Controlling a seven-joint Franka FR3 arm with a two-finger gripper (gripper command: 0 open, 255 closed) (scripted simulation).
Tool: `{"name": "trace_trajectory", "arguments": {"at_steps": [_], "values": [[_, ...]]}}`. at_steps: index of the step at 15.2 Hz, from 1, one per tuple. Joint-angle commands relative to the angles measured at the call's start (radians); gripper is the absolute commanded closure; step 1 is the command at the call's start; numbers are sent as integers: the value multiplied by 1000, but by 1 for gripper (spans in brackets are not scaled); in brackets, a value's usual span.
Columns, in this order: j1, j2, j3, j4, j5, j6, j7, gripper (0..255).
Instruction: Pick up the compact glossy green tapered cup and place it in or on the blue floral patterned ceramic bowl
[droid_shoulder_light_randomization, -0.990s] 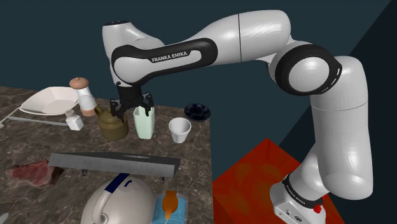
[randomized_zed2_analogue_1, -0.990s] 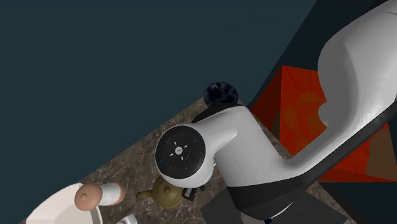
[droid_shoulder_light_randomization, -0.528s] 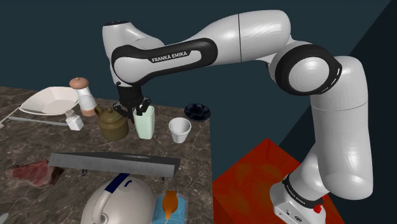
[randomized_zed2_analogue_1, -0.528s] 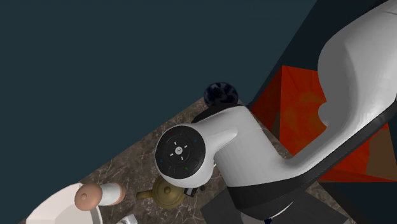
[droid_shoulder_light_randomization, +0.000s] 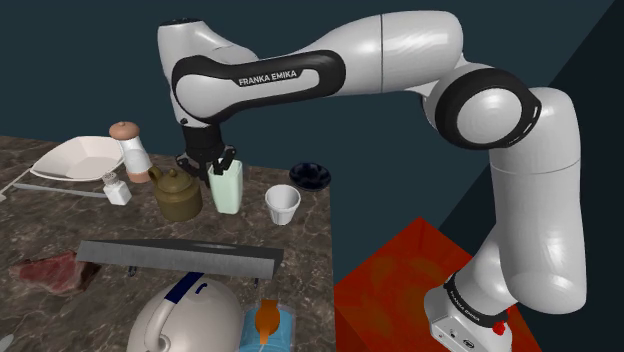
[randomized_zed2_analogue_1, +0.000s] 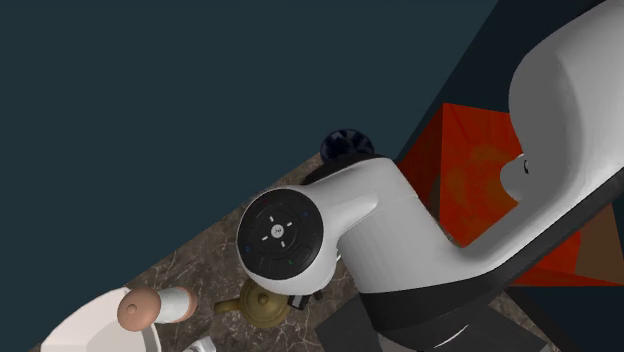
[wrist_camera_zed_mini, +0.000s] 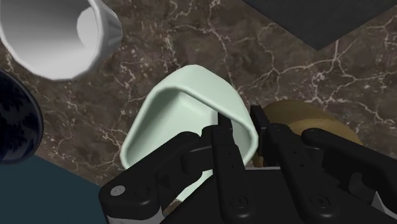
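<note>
The pale green tapered cup (droid_shoulder_light_randomization: 227, 188) hangs just above the dark marbled table (droid_shoulder_light_randomization: 300, 250), slightly tilted. My black gripper (droid_shoulder_light_randomization: 218, 164) is shut on the cup's rim. In the wrist view one finger sits inside the cup (wrist_camera_zed_mini: 172, 121) and the other outside its wall, with the gripper (wrist_camera_zed_mini: 240, 125) pinching that wall. The dark blue patterned bowl (droid_shoulder_light_randomization: 311, 176) stands toward the shoulder view's right of the cup, near the table's far edge. The bowl (randomized_zed2_analogue_1: 347, 146) shows past my arm in the second exterior view, and its rim (wrist_camera_zed_mini: 16, 121) shows in the wrist view.
A white ribbed cup (droid_shoulder_light_randomization: 283, 204) stands between the green cup and the bowl. A brown teapot (droid_shoulder_light_randomization: 179, 193) sits close beside the green cup. A pepper mill (droid_shoulder_light_randomization: 130, 146), a white dish (droid_shoulder_light_randomization: 78, 158), a small shaker (droid_shoulder_light_randomization: 117, 188) and a long grey slab (droid_shoulder_light_randomization: 178, 258) share the table.
The fingers have closed on the cup's rim. The arm has then risen a little, and the cup has come up with it and leans slightly.
</note>
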Motion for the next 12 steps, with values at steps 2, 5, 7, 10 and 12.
{"name": "trace_trajectory", "arguments": {"at_steps": [2,5,7,10,12], "values": [[2,-8,2,27,3,-35,0,255],[5,-13,4,61,5,-73,-1,255],[7,-14,4,86,5,-99,-1,255],[11,-14,5,127,6,-139,-2,255],[15,-13,5,157,6,-167,-2,255]]}}
